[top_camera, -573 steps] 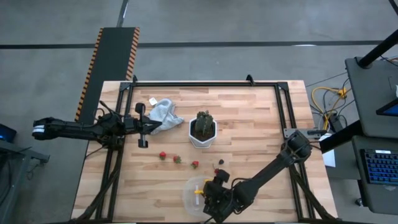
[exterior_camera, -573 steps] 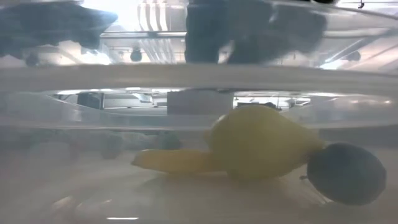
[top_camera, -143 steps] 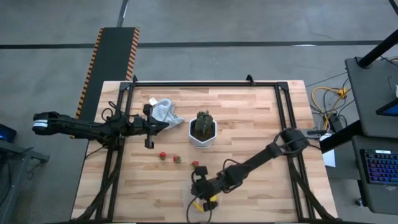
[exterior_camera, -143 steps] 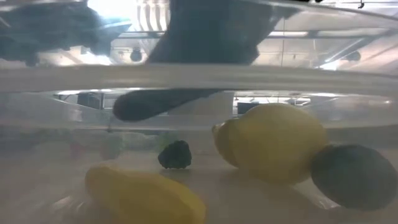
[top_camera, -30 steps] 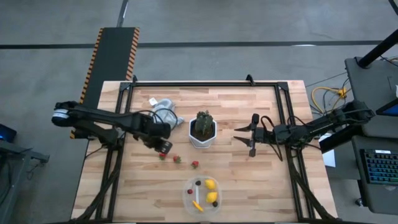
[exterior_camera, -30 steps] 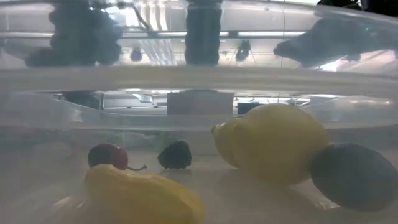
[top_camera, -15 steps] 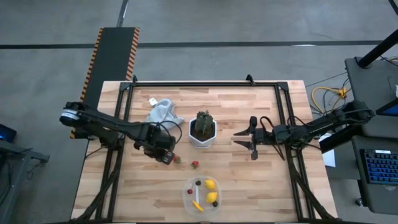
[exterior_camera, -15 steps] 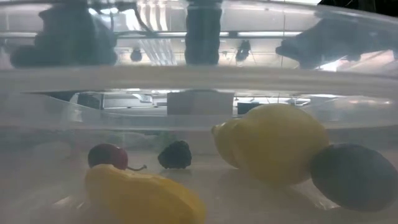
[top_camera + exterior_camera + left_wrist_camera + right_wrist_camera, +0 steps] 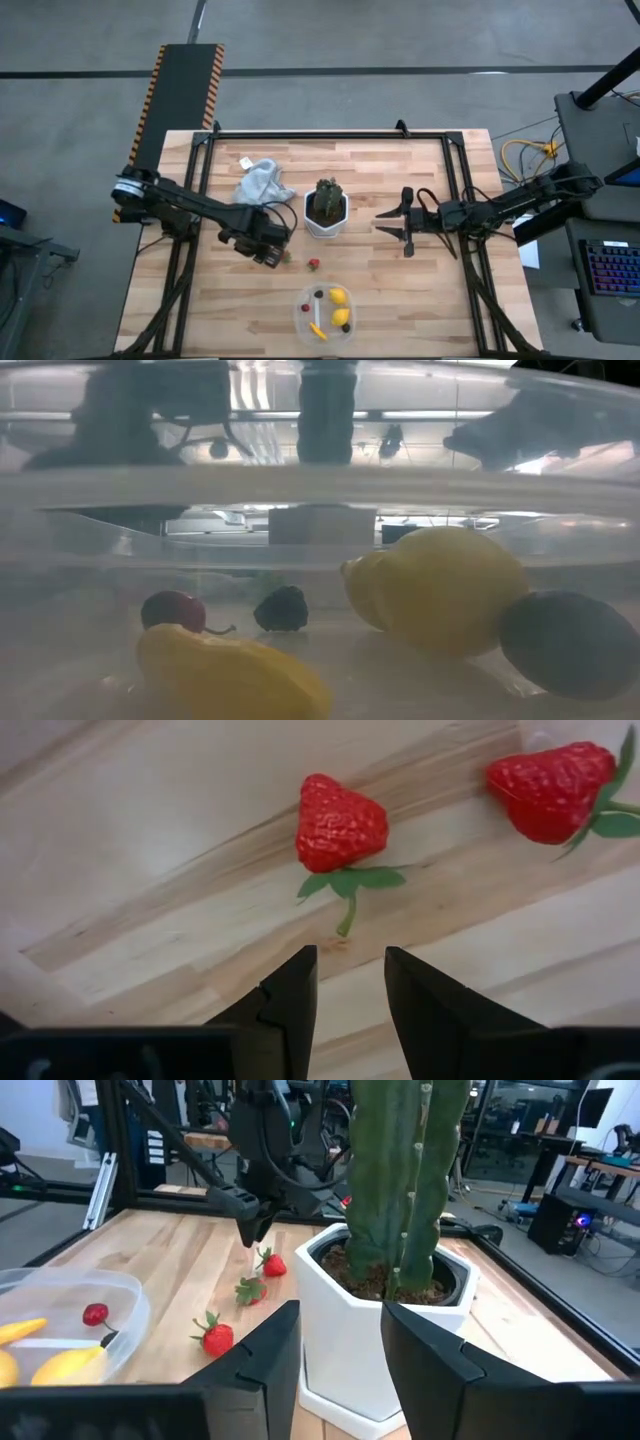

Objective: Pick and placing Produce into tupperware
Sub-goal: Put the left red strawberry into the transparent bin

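Three red strawberries lie in a row on the wooden table; the right wrist view shows them [image 9: 272,1265], [image 9: 248,1290], [image 9: 215,1337]. My left gripper [image 9: 270,254] hangs open over the left end of that row, fingers pointing down. In its wrist view, one strawberry [image 9: 340,820] lies just beyond the fingertips and another [image 9: 555,790] farther off. The round clear tupperware [image 9: 325,312] stands near the front edge. It holds two lemons [image 9: 440,590], a yellow piece [image 9: 230,675], a cherry [image 9: 172,610] and dark berries [image 9: 560,642]. My right gripper [image 9: 398,228] waits open to the right of the plant pot.
A white hexagonal pot with a spiky green plant [image 9: 326,208] stands mid-table, between the two grippers. A crumpled grey cloth [image 9: 262,180] lies at the far left. Black frame rails [image 9: 330,135] run along the table's far edge and sides.
My left gripper has travelled toward the table's near edge, from beside the cloth to the left end of the strawberry row, covering the leftmost berry in the high view. The strawberries lie as before, but a cherry and a dark berry have been added to the tub.
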